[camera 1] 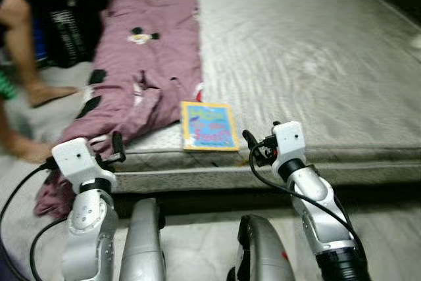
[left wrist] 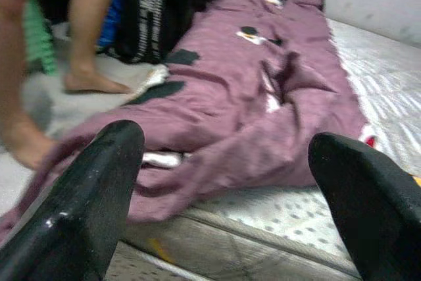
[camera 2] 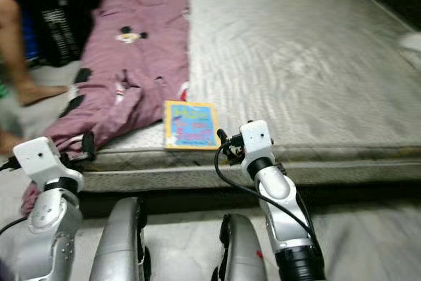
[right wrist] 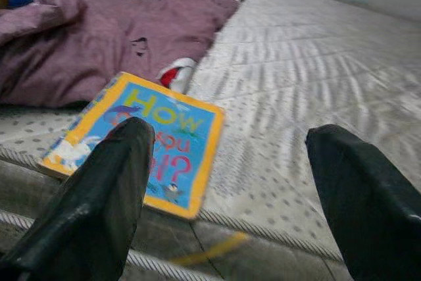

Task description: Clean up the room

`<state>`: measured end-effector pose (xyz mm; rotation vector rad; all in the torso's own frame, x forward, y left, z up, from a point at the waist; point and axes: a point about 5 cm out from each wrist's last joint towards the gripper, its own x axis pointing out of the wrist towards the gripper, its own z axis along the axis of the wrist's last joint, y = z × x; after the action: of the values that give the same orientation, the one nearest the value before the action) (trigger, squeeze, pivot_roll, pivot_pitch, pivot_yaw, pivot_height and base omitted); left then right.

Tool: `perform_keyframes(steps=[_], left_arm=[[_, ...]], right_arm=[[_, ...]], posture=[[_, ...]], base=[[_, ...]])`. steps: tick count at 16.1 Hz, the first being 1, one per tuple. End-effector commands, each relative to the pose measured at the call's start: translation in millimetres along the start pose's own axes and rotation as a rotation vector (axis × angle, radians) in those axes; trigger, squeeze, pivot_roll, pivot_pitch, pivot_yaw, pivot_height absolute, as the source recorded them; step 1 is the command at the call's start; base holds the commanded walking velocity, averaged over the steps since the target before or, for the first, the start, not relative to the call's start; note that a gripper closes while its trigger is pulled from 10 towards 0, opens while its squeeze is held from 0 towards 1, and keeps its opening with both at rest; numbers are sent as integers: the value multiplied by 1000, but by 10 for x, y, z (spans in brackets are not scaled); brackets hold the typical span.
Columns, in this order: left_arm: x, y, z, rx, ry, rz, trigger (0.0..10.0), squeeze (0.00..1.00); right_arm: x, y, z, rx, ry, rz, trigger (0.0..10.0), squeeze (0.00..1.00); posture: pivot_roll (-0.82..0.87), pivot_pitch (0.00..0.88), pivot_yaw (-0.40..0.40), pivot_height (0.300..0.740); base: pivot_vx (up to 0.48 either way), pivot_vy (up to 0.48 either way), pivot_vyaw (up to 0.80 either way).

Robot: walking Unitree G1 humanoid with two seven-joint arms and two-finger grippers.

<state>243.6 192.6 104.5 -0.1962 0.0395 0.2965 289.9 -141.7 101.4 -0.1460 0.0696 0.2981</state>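
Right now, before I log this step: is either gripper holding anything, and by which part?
Nothing is held. The left gripper is open before the purple blanket, and the right gripper is open before the book at the mattress edge.

Dim, flat indoor light — soft blur across both eye views; person's legs (left wrist: 85, 31) motion-smeared, wrist-view fingers (right wrist: 99, 202) out of focus — dark corners.

Bedroom in a home: low bare mattress (camera 1: 309, 57) raised off the floor, purple cartoon-print blanket (camera 1: 148, 51) along its edge, children's book (camera 1: 209, 126) beside the blanket.
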Motion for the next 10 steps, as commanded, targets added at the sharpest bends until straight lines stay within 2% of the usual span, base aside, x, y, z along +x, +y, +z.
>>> perform_keyframes(steps=[1,4,10], left_arm=[[3,-8,36,-6,-14,8,10000,0],[2,11,27,-18,-9,18,10000,0],[53,-35,96,-40,-37,1,10000,0]], right_arm=[[15,-32,75,-7,-23,3,10000,0],[23,-35,78,-11,-24,9,10000,0],[13,-80,93,-20,-19,4,10000,0]], posture=[[2,83,-70,559],[0,89,-75,519],[-21,116,-82,519]], base=[[0,0,0],[0,0,0],[0,0,0]])
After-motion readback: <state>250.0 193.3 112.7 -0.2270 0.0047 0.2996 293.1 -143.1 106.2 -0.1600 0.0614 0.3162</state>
